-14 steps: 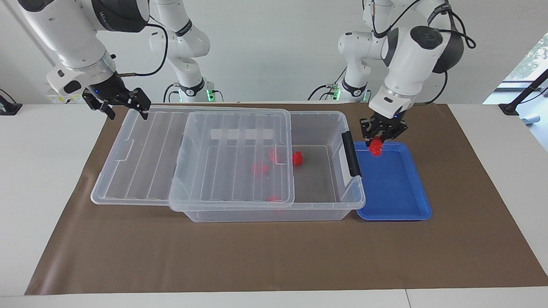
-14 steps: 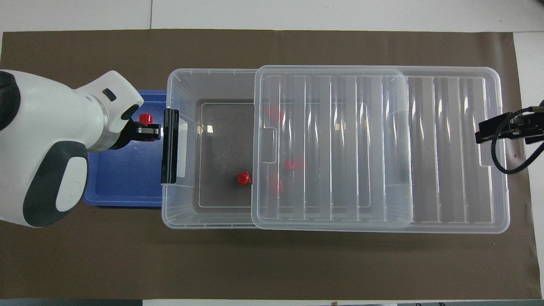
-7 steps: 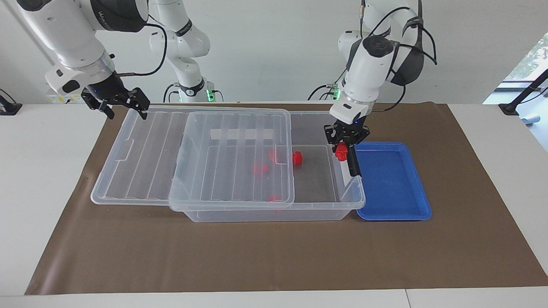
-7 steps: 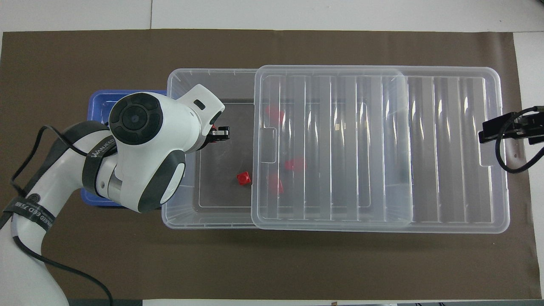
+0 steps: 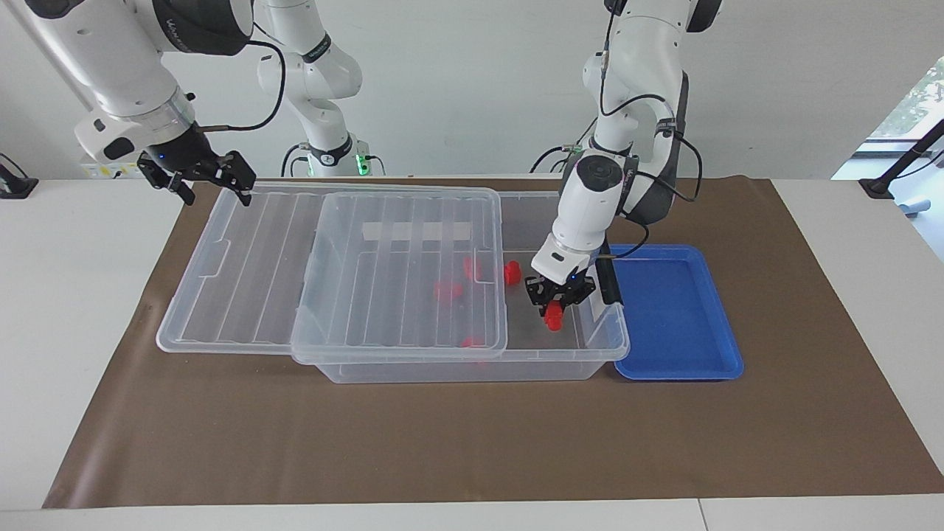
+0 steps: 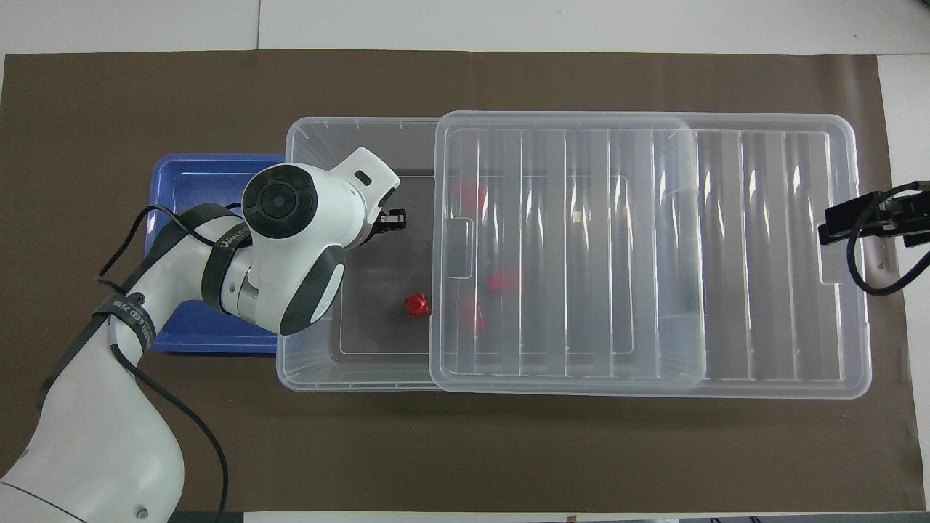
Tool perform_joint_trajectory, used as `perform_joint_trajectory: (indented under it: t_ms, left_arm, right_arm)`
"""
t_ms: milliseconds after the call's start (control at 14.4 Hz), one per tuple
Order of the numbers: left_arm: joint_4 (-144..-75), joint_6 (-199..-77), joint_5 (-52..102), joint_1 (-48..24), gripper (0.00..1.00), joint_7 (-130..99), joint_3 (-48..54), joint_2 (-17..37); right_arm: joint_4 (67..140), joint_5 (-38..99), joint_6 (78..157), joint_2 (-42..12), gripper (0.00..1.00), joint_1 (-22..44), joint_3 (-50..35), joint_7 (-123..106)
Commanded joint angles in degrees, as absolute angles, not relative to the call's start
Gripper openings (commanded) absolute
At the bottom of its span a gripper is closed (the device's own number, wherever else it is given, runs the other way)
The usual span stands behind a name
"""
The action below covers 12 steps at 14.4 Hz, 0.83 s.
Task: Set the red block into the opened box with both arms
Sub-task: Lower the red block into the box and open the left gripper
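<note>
My left gripper (image 5: 554, 304) is shut on a small red block (image 5: 553, 318) and hangs low inside the uncovered part of the clear box (image 5: 472, 366). In the overhead view the left gripper (image 6: 393, 219) pokes out from under its arm over the box's (image 6: 314, 131) floor, and the held block is hidden. The ribbed lid (image 5: 243, 258) is slid toward the right arm's end. My right gripper (image 5: 217, 192) stands open at that end of the lid (image 6: 763, 254); whether it touches is unclear. Several other red blocks (image 5: 512, 273) lie in the box, one (image 6: 416, 305) uncovered.
A shallow blue tray (image 5: 675, 317) lies against the box's end with the black clip handle (image 5: 609, 282), toward the left arm's end. A brown mat (image 5: 472, 442) covers the table under everything. The left arm (image 6: 290, 240) hides part of the tray (image 6: 196, 181).
My left gripper carried the red block from over the blue tray, across the box's handle end, and down into the open part of the box. The right gripper barely moved.
</note>
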<state>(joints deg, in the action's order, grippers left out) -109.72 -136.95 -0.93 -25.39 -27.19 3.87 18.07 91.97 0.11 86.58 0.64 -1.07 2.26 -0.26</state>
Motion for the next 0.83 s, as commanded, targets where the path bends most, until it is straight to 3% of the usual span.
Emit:
perform_joint_trajectory:
  t_ms: [0,486,555,694,763]
  left_arm:
    - [-109.78,-140.79,-2.72,-25.93,0.00,-28.56,3.16,20.56]
    - [-110.57,-142.38,-2.81,-26.37,0.00,-29.09,3.43,21.36]
    - [-110.48,-142.73,-2.81,-26.45,0.23,-29.09,3.43,21.36]
    - [-110.39,-142.73,-2.81,-26.63,0.94,-29.00,3.43,21.36]
    - [-110.39,-142.39,-2.81,-26.72,1.00,-28.92,3.43,21.18]
  right_arm:
    - [93.78,-0.44,87.63,2.02,1.00,-1.58,1.93,-0.26]
    - [93.78,-0.44,87.54,2.02,1.00,-1.58,1.93,-0.26]
    - [93.78,-0.44,87.63,2.02,1.00,-1.58,1.93,-0.26]
    - [93.78,-0.44,87.63,2.02,1.00,-1.58,1.93,-0.26]
    - [93.78,-0.44,87.63,2.02,1.00,-1.58,1.93,-0.26]
